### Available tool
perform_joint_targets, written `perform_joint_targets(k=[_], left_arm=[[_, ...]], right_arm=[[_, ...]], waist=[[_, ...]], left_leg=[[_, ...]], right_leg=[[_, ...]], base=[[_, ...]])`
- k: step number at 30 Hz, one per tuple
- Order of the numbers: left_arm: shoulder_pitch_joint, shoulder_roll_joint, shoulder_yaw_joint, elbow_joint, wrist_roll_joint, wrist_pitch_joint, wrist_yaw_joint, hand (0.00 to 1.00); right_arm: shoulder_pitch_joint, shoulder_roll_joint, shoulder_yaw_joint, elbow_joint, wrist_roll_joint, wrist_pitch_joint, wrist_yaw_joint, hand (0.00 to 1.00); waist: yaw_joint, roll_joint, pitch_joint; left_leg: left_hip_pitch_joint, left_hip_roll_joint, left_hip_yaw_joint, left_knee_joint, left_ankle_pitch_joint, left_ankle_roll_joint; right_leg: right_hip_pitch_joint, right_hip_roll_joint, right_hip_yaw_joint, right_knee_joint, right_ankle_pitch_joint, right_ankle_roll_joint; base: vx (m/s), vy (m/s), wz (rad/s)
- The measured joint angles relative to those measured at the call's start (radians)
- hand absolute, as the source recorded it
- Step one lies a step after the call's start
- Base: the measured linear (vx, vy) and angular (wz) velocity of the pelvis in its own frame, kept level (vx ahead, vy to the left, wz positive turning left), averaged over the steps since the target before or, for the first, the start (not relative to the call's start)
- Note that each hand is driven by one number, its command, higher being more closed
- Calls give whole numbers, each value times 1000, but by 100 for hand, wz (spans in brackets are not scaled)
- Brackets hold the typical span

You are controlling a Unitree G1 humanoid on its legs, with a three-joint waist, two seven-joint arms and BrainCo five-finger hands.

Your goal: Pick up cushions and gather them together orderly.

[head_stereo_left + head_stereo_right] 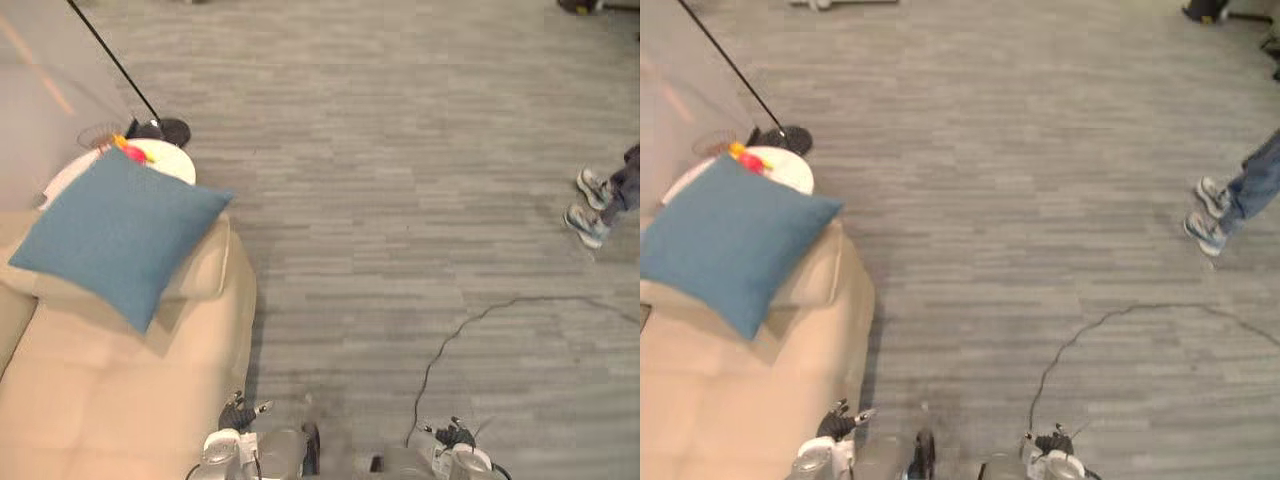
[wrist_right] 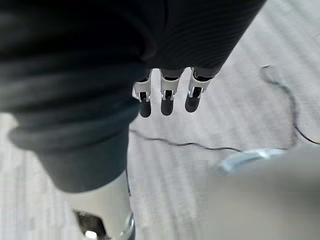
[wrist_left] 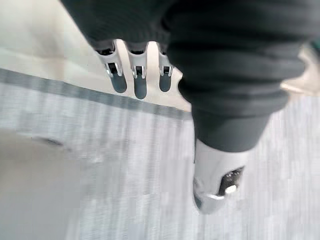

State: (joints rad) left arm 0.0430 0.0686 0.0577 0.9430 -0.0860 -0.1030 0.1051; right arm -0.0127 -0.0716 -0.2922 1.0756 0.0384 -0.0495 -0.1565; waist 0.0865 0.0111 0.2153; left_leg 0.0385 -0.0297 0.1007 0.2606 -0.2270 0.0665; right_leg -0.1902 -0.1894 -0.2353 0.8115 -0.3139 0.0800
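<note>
The cushion [image 1: 120, 235] at nine o'clock is plain teal-blue, lying on a beige sofa [image 1: 110, 400]. The floor [image 1: 400, 200] is grey in fine streaked bands. At ten o'clock a white disc [image 1: 170, 160] bears a red-and-yellow bit [image 1: 130, 150] (too small to name). At three o'clock are pale shoes [image 1: 586, 224] and blue trousers [image 1: 1255, 180].

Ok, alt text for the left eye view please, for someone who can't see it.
A blue cushion lies on a beige sofa at the view's left, its far corner over a white round object. Grey floor spreads to the right, where a person's shoes show at the edge.
</note>
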Motion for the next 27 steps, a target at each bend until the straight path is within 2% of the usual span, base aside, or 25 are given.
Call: perform_joint_targets(k=[1, 2, 3, 4, 5, 6, 8, 9, 10, 11, 12, 14, 15, 18, 19, 20, 21, 22, 23, 25, 26, 27], left_arm=[[-5, -2, 1, -1, -2, 0, 1, 0], [-13, -5, 1, -3, -3, -1, 1, 0], [-15, -5, 1, -3, -3, -1, 1, 0], [-16, -5, 1, -3, -3, -1, 2, 0], [-11, -1, 2, 0, -3, -1, 5, 0], [1, -2, 4, 8, -3, -1, 6, 0], [11, -32, 10, 19, -3, -3, 5, 0], [17, -52, 43, 13, 0, -7, 6, 0], [10, -66, 74, 2, 0, -9, 5, 0], [8, -72, 83, -2, 0, -9, 5, 0], [10, -71, 81, -15, -3, -10, 5, 0], [9, -61, 62, -22, -4, -15, 1, 0], [9, -58, 38, -26, -4, -21, -1, 0], [5, -52, 24, -27, -5, -21, -3, 0], [-2, -50, 17, -25, -4, -20, -3, 0], [-9, -48, 4, -19, -4, -20, -3, 0], [-10, -46, 0, -17, -4, -19, -3, 0], [-9, -41, -2, -13, -4, -19, -5, 0], [-19, -26, -5, -9, -6, -19, -12, 0], [-22, -13, -2, -8, -9, -18, -22, 0], [-16, -12, 1, -8, -15, -18, -23, 0], [-7, -12, 0, -7, -16, -18, -24, 0]], right_arm=[[-8, -2, 0, -2, 0, 0, 1, 0], [-16, -3, 0, -7, 0, -1, 1, 0], [-18, -3, 0, -7, 1, -1, 1, 0], [-22, -2, 0, -9, 1, -2, 1, 0], [-21, 3, 0, -5, 1, -1, 2, 0], [-12, 1, -2, -5, 4, -2, 2, 0], [-10, -17, -7, -6, 2, -1, 2, 0], [-10, -18, -10, -12, 2, -1, 1, 0], [1, -6, -8, -34, 3, -1, 1, 0], [6, -3, -5, -42, 4, -1, 1, 0], [10, 8, 24, -44, 4, -1, 2, 0], [12, 11, 26, -44, 6, -3, 1, 0], [5, 9, 22, -45, 6, -12, 1, 0], [-15, 5, 22, -45, 8, -14, 1, 0], [-25, -1, 21, -42, 8, -14, 1, 0], [-26, -9, 21, -39, 9, -14, 1, 0], [-26, -10, 21, -39, 9, -14, 0, 0], [-30, -15, 21, -39, 11, -14, 0, 0], [-39, -6, 31, -38, 12, -14, 2, 0], [-47, 3, 31, -38, 9, -14, 5, 0], [-46, 0, 32, -38, 6, -14, 8, 0], [-45, -5, 32, -38, 4, -16, 9, 0]], waist=[[-4, 5, 3], [-12, 14, 5], [-15, 16, 6], [-23, 12, 6], [-28, -6, 2], [-32, -9, 3], [-29, 26, -8], [-32, 40, -16], [-39, 50, -11], [-37, 54, -9], [-23, 52, -2], [-22, 48, 0], [-20, 47, -1], [-20, 47, -1], [-18, 47, -1], [-12, 46, 0], [-8, 46, -1], [1, 42, 0], [10, 18, -1], [11, 2, 1], [13, 2, -4], [13, 3, -7]], left_leg=[[19, 8, -27, -19, 0, -1], [38, 24, -68, -34, -13, -20], [40, 28, -85, -34, -22, -27], [50, 37, -117, -32, -44, -44], [67, 35, -159, -28, -69, -66], [79, 41, -217, -8, -107, -92], [80, 79, -252, 18, -116, -100], [34, 99, -265, 108, -114, -103], [-64, 121, -247, 305, -85, -148], [-99, 135, -229, 379, -64, -165], [-203, 214, -112, 575, -34, -153], [-235, 242, -20, 592, -43, -145], [-252, 240, 56, 520, -50, -135], [-277, 192, 139, 284, -28, -113], [-286, 167, 206, 136, 21, -104], [-279, 138, 283, -7, 128, -90], [-271, 135, 302, -35, 167, -89], [-247, 119, 327, -68, 211, -50], [-246, 92, 315, -54, 193, -19], [-251, 85, 303, 0, 153, 2], [-240, 88, 295, 54, 108, 10], [-207, 88, 271, 79, 62, 5]], right_leg=[[-26, 6, 0, -94, 4, 0], [-58, 29, 36, -246, 35, 12], [-70, 39, 62, -300, 56, 17], [-85, 58, 134, -398, 104, 21], [-84, 69, 234, -516, 178, 31], [-70, 69, 253, -508, 301, 32], [-70, 86, 198, -441, 231, -3], [-64, 79, 137, -402, 184, -20], [-26, 77, 66, -391, 145, -43], [-5, 78, 40, -397, 136, -54], [91, 92, -31, -444, 113, -85], [171, 92, -82, -506, 113, -87], [227, 88, -120, -560, 115, -84], [277, 81, -176, -636, 124, -69], [290, 75, -202, -663, 127, -63], [312, 65, -228, -685, 125, -38], [317, 63, -229, -691, 124, -32], [332, 57, -227, -703, 121, -19], [344, 41, -224, -728, 135, 4], [373, 30, -220, -728, 145, 20], [381, 18, -209, -656, 142, 30], [345, -18, -192, -465, 126, 58]], base=[[410, -131, 92], [322, -146, 79], [403, -230, 90], [420, -297, 89], [608, -520, 128], [446, -410, 112], [343, -320, 89], [484, -435, 137], [470, -427, 135], [399, -386, 145], [320, -283, 97], [293, -218, 91], [235, -152, 73], [232, -50, 68], [325, 71, 69], [276, 74, 61], [315, 100, 34], [345, 87, 18], [407, 108, 25], [292, 79, 33], [367, 142, 40], [306, 125, 41]])
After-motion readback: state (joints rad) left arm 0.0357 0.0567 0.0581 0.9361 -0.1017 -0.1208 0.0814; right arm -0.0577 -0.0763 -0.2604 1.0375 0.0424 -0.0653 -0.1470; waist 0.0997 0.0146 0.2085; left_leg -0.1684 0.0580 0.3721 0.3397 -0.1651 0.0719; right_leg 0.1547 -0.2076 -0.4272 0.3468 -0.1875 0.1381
